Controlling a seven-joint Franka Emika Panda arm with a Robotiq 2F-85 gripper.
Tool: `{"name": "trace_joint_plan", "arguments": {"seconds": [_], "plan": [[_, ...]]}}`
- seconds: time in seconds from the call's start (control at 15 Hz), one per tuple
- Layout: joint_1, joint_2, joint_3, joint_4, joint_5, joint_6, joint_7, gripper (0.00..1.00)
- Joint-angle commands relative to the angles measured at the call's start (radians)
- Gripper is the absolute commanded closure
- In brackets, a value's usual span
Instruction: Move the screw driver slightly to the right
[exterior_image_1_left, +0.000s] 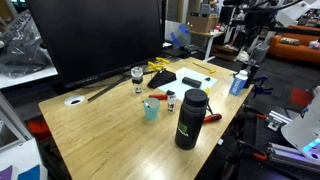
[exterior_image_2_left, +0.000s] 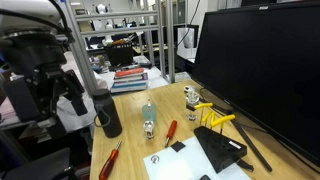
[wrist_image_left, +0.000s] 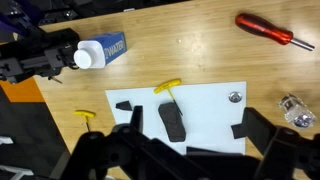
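Hovering over white sheet (wrist_image_left: 205, 105), gripper (wrist_image_left: 185, 158) is keeping jaws spread, empty. Screw driver (exterior_image_1_left: 157, 97) is lying by teal cup (exterior_image_1_left: 150, 111). Risks: grabbing 2nd red tool (exterior_image_1_left: 213, 117) by black bottle (exterior_image_1_left: 190, 120) instead, or tipping cup on approach.

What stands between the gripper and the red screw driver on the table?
Nothing tall that I can see. In the wrist view the gripper hangs above the white sheet, and the screw driver lies on bare wood past its edge. Black pieces, a round silver piece and a yellow tool lie on that sheet.
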Motion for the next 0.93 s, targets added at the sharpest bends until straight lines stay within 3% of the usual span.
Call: {"name": "trace_joint_plan", "arguments": {"seconds": [0.0,0.27,0.53,0.73,0.87], "plan": [[0.007,0.004,-0.007,-0.004,-0.006,-0.008,0.004,0.00],[0.015,0.030,-0.001,0.003,0.001,0.004,0.008,0.00],[0.080,0.080,-0.010,0.016,0.022,0.121,-0.038,0.00],[0.116,0.189,-0.003,0.057,0.003,0.254,-0.085,0.00],[0.153,0.291,-0.034,0.104,0.016,0.315,-0.180,0.00]]}}
